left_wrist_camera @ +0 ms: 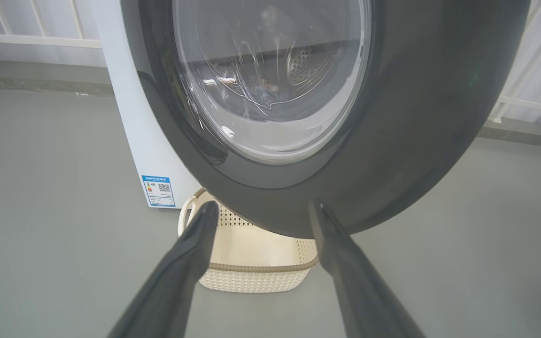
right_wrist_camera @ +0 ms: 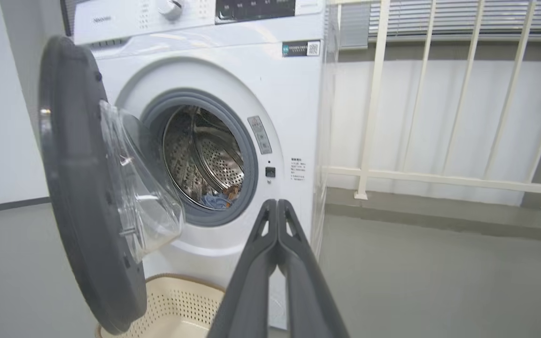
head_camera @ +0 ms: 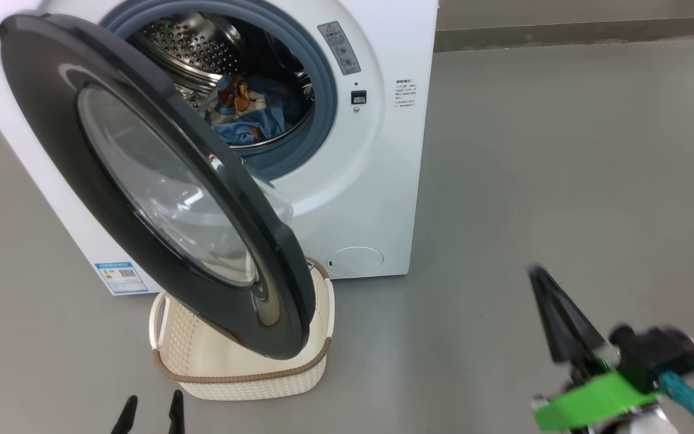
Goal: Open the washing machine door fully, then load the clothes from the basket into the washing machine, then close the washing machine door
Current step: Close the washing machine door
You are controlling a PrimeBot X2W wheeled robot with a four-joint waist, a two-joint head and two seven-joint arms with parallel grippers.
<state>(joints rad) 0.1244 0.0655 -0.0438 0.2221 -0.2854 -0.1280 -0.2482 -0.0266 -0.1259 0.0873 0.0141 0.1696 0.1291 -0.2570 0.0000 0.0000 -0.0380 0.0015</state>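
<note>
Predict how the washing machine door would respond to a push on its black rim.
The washing machine door would probably swing as one rigid piece, since it stands ajar, attached along one side. Its glossy rim looks slippery, so the open left hand might slide. The bulging glass suggests some weight.

Left end effector (head_camera: 150,416), low left in the head view: fingers parted. Right end effector (head_camera: 541,286), low right: fingers pressed together, tilted leftward.

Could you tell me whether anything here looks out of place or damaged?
Nothing looks spilled or damaged. The clothes lie inside the washing machine, and the basket sits beneath its open door.
</note>
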